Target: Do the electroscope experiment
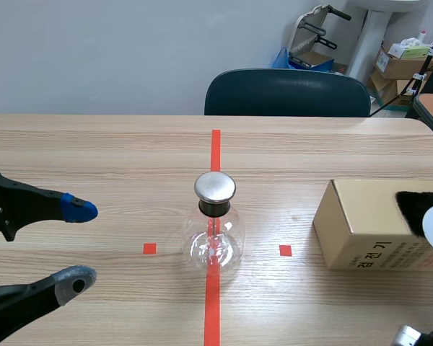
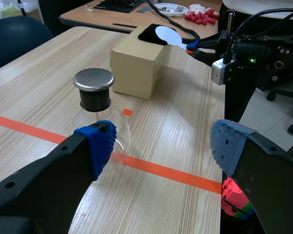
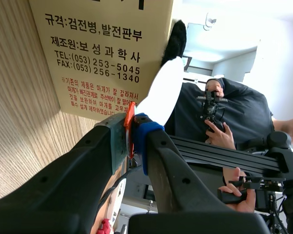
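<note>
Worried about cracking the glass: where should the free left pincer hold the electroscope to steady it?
Take the black neck of the electroscope, level, from the side where the left pincer is. It stands upright; the neck is narrow, the metal cap overhangs it, and the round glass below might slip.

Black fingers — blue dotted pads

Scene camera looks across table; wrist cameras share the box.
</note>
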Robot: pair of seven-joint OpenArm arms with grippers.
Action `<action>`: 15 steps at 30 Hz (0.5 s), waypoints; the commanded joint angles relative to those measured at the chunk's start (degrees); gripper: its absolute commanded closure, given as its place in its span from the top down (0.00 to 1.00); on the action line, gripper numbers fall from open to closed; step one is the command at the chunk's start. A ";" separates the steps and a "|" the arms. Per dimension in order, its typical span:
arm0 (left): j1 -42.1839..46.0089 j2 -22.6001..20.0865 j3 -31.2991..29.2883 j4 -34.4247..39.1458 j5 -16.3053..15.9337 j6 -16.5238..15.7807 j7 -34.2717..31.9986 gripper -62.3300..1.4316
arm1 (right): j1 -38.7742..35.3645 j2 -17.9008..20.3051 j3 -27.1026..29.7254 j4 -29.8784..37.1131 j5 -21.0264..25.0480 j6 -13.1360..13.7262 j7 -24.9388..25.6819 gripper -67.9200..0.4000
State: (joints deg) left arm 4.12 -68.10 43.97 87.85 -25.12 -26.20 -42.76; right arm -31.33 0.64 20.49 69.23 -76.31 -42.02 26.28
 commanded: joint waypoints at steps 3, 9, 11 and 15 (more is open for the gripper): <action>-0.20 -0.15 -0.37 0.76 -0.39 -0.09 -1.16 0.70 | -0.11 0.81 0.13 0.48 0.00 -2.84 -0.28 0.02; -0.20 -0.15 -0.37 0.76 -0.39 -0.07 -1.16 0.70 | -0.46 0.79 0.11 3.78 1.51 -2.84 -1.49 0.02; -0.20 0.02 -0.37 0.76 -0.37 0.11 -1.11 0.70 | -0.76 0.79 0.11 5.90 2.05 -2.84 -1.51 0.02; -0.17 0.98 -0.37 0.70 0.59 1.20 -0.11 0.70 | -1.07 0.79 0.07 9.94 2.38 -2.84 -1.51 0.02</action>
State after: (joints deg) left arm 4.12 -67.68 43.97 87.85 -24.53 -25.06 -42.39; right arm -32.16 0.64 20.49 77.84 -74.72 -41.54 25.04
